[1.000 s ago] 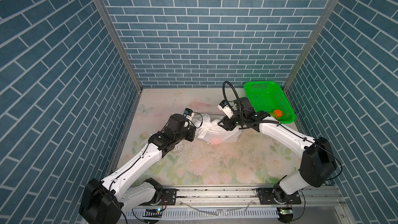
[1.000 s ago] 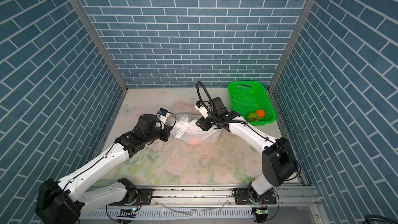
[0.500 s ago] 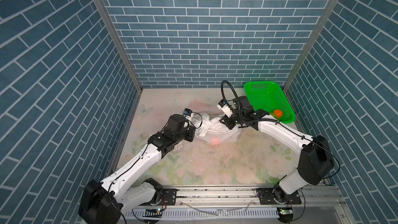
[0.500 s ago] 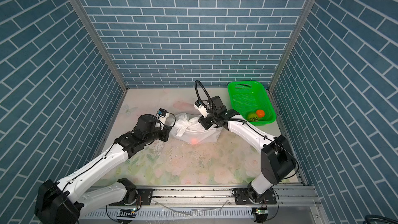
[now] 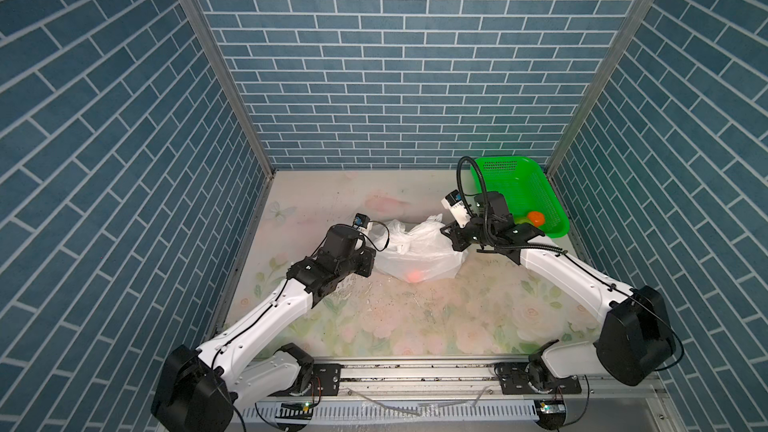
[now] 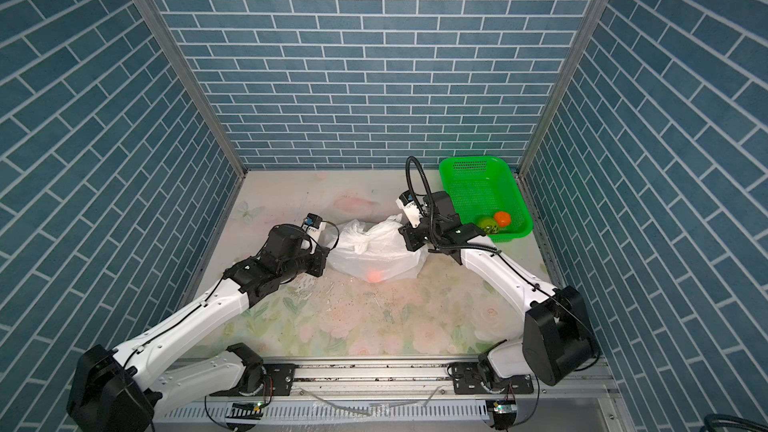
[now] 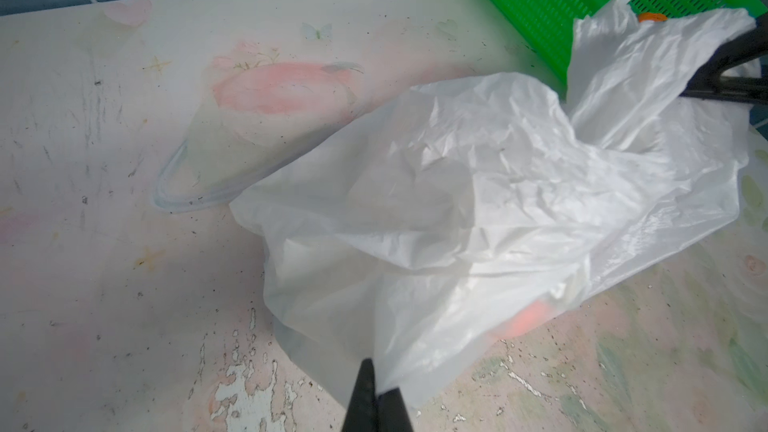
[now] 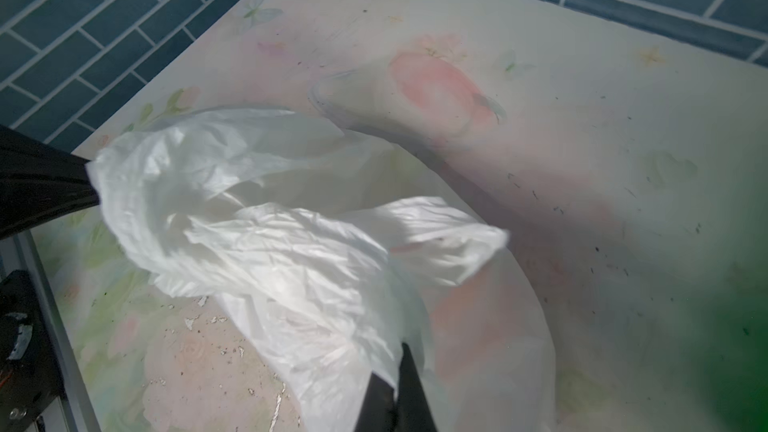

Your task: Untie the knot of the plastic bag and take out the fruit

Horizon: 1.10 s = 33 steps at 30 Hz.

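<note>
Across the table the bag stretches between my left gripper and right gripper, each clamped on one end.

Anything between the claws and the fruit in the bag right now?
Yes: the plastic bag itself. The reddish fruit shows only through its film. The left claw and the right claw are each shut on bag plastic at opposite sides, not on fruit. Nothing else visible is in the way.
</note>
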Tool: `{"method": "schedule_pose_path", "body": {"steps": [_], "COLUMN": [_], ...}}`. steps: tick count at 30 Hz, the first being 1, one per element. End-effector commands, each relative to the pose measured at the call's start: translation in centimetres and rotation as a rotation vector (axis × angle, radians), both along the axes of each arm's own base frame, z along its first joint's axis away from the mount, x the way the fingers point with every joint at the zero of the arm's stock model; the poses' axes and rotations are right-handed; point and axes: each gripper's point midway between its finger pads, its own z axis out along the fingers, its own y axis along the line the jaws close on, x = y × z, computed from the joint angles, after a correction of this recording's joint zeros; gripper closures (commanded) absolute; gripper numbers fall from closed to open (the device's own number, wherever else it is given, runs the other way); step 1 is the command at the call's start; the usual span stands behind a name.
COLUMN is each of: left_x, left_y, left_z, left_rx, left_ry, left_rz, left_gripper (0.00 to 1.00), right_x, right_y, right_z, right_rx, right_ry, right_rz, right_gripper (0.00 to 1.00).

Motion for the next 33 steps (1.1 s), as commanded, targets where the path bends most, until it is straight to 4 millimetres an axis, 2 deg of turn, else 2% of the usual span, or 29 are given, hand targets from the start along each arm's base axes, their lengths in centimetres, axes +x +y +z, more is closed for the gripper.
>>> {"method": "schedule_pose_path", "body": {"steps": [1,3,5,6,9,12,17,26,33], "left_x": [-0.4,-0.4,-0.6,-0.8,-1.4,-1.7,-0.8,2.7,3.9], "left_y": [0.3,-0.7,-2.0,-2.9,-5.3,-7.3,-9.1,-8.6,-8.3], "left_z": [0.2,1.8,3.3,4.0,4.7,4.3,3.5,3.5,3.0], "left_rx": [0.026,0.026,0.06,0.087,0.168,0.235,0.281,0.369,0.414], "left_ry": [0.002,-0.035,-0.082,-0.109,-0.156,-0.177,-0.195,-0.308,-0.334], "left_rz": [-0.006,-0.048,-0.109,-0.147,-0.252,-0.333,-0.361,-0.239,-0.209], "left_gripper": [0.96,0.64,0.4,0.32,0.23,0.2,0.22,0.38,0.47], "right_x": [0.0,-0.3,-0.4,-0.4,-0.3,-0.2,-0.3,-0.6,-0.6], "right_y": [-0.4,0.1,0.4,0.4,0.6,0.7,0.8,1.1,1.1], "right_z": [1.0,1.3,1.6,1.7,2.1,2.5,2.9,2.8,3.1], "right_rx": [0.072,0.081,0.087,0.09,0.098,0.107,0.116,0.13,0.14], "right_ry": [0.007,0.021,0.028,0.027,0.021,0.018,0.015,0.024,0.017], "right_rz": [-0.033,-0.007,0.006,0.008,0.009,0.006,0.01,0.019,0.015], "right_gripper": [1.0,1.0,1.0,1.0,1.0,1.0,1.0,1.0,1.0]}}
